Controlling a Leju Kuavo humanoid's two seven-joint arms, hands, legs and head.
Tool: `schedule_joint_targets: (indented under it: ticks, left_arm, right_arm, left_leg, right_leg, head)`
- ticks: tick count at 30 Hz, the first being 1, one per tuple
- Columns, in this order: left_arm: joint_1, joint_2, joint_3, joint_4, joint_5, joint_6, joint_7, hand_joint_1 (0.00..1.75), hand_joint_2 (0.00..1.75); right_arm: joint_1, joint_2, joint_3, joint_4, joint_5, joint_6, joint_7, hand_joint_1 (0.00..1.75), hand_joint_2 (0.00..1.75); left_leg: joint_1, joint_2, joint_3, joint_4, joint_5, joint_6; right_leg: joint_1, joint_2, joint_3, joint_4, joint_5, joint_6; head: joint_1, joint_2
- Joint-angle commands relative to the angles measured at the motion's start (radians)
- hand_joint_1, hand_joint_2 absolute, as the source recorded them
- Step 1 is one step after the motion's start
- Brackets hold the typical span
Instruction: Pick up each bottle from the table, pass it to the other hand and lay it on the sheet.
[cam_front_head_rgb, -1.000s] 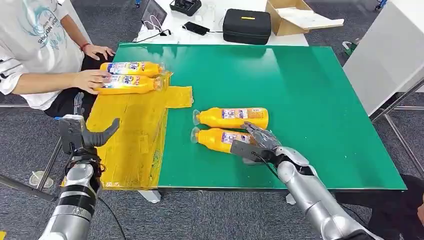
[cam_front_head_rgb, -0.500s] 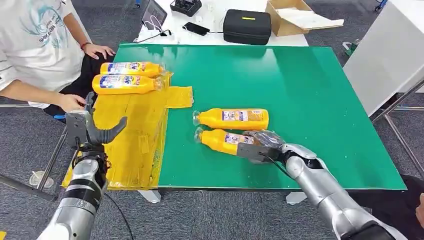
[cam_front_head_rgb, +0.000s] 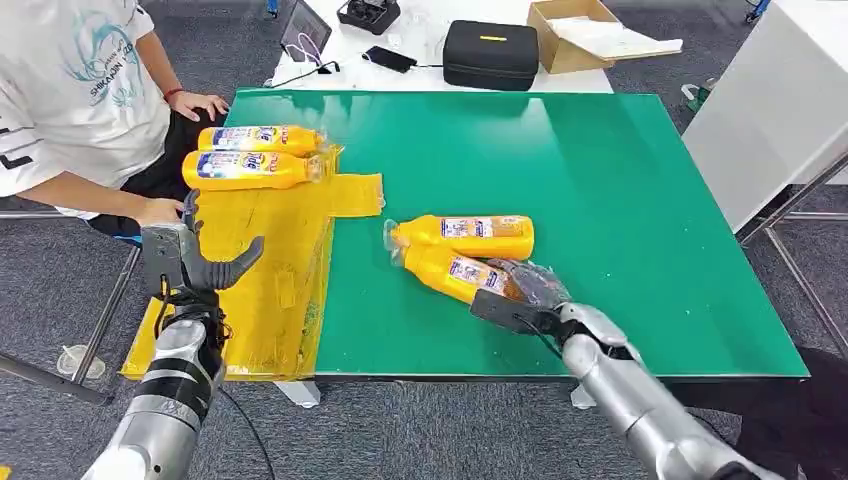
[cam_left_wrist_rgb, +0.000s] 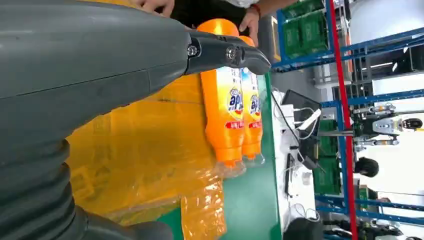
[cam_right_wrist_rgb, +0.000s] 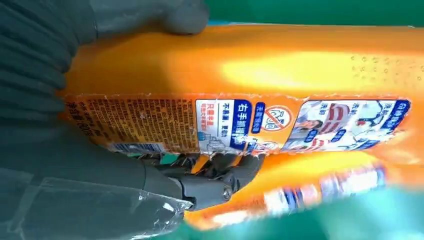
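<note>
Right hand (cam_front_head_rgb: 523, 297) grips near bottle (cam_front_head_rgb: 455, 272) at base; full, smooth, likely slippery, mid-body hold safer; left hand (cam_front_head_rgb: 190, 260) open, empty

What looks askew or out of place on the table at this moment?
The nearer bottle on the green table, held by the right hand, lies slanted, its cap end against the straight bottle behind it. The yellow sheet looks wrinkled and hangs over the near edge. No spill shows.

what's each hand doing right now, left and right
Left hand: open, holding nothing, raised beside the yellow sheet.
Right hand: gripping the nearer orange bottle.
</note>
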Motion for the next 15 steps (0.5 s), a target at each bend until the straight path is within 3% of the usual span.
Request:
schedule_joint_targets:
  ticks: [1, 4, 5, 7, 12, 15]
  left_arm:
    - [0.017, -0.034, 0.020, -0.026, 0.031, -0.062, 0.009, 0.00, 1.75]
    - [0.016, -0.035, 0.027, -0.024, 0.046, -0.080, 0.016, 0.00, 1.75]
    - [0.026, -0.043, 0.031, -0.039, 0.085, -0.137, 0.034, 0.00, 1.75]
    - [0.054, -0.062, 0.013, -0.087, 0.166, -0.241, 0.086, 0.00, 1.75]
    - [0.087, -0.071, -0.083, -0.159, 0.296, -0.372, 0.165, 0.00, 1.75]
    - [0.111, -0.059, -0.120, -0.190, 0.370, -0.440, 0.193, 0.00, 1.75]
  right_arm:
    - [0.171, 0.168, -0.213, -0.228, 0.055, -0.136, -0.060, 1.75, 1.75]
    - [0.179, 0.179, -0.241, -0.232, 0.047, -0.169, -0.100, 1.75, 1.75]
    - [0.197, 0.218, -0.288, -0.264, 0.051, -0.275, -0.206, 1.75, 1.75]
    - [0.247, 0.281, -0.347, -0.395, 0.019, -0.384, -0.309, 1.75, 1.75]
    - [0.329, 0.335, -0.404, -0.548, 0.003, -0.559, -0.415, 1.75, 1.75]
    - [0.357, 0.351, -0.440, -0.555, -0.041, -0.593, -0.463, 1.75, 1.75]
  left_leg:
    - [0.000, 0.001, -0.002, 0.000, 0.000, 0.000]
    - [0.001, 0.000, 0.000, 0.001, -0.002, 0.000]
    - [0.001, -0.001, -0.002, 0.000, -0.001, 0.000]
    - [0.001, 0.000, -0.003, 0.001, -0.001, 0.001]
    - [0.000, -0.002, -0.004, 0.002, -0.003, 0.000]
    - [0.000, -0.003, -0.005, 0.001, -0.001, 0.000]
  right_leg:
    - [0.000, 0.000, -0.002, 0.001, 0.000, -0.001]
    - [0.002, -0.001, 0.000, 0.000, -0.002, -0.003]
    - [0.001, -0.003, -0.002, 0.000, -0.001, -0.001]
    - [0.001, -0.001, -0.002, 0.000, -0.001, -0.001]
    - [0.001, -0.003, -0.003, 0.002, -0.004, -0.003]
    - [0.000, -0.004, -0.003, 0.001, -0.003, -0.002]
  head:
    - [0.000, 0.000]
    - [-0.002, 0.000]
    - [-0.001, 0.000]
    - [0.000, 0.000]
    - [-0.001, 0.000]
    - [-0.001, 0.000]
